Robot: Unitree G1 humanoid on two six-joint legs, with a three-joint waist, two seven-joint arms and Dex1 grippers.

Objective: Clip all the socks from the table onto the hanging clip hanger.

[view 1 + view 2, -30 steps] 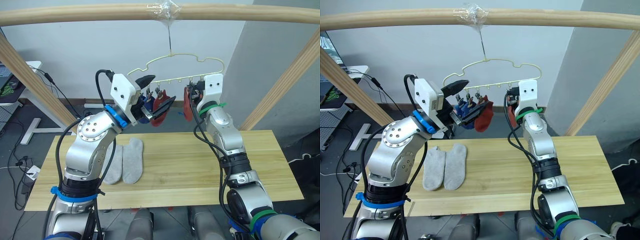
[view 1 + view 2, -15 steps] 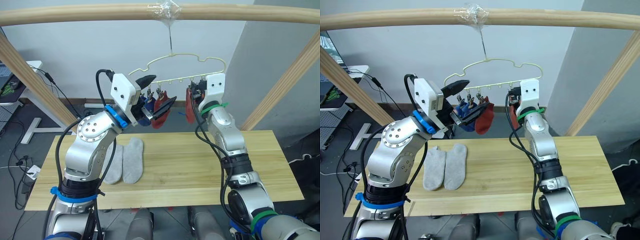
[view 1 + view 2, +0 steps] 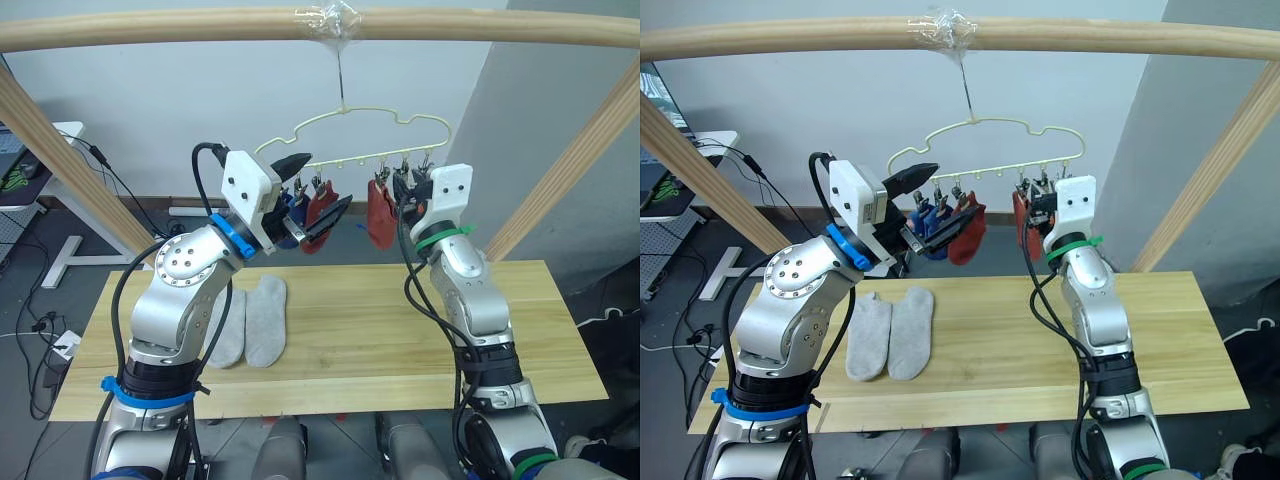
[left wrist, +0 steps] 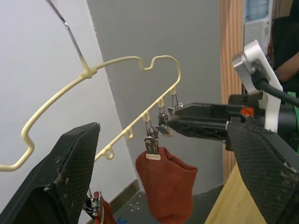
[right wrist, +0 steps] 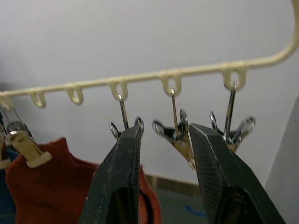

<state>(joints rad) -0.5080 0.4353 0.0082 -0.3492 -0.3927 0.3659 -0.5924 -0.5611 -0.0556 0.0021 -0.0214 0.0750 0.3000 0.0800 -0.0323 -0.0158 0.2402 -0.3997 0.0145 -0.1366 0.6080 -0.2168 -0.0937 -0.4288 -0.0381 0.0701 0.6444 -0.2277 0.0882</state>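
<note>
- On light wood table (image 3: 400, 330), two light grey ankle socks (image 3: 250, 320) lie lengthwise toward the robot, below left gripper (image 3: 305, 195), nearer than right gripper (image 3: 1032, 208).
- Both grippers open, empty, up at cream wire clip hanger (image 3: 370, 120).

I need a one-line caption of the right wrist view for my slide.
Open right gripper beside the empty metal clips of the cream hanger, a clipped rust-red sock hanging nearby.

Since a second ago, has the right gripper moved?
Yes. The right gripper has shifted toward the robot's right along the clip hanger, away from the rust red sock it was against; its fingers are open.
</note>
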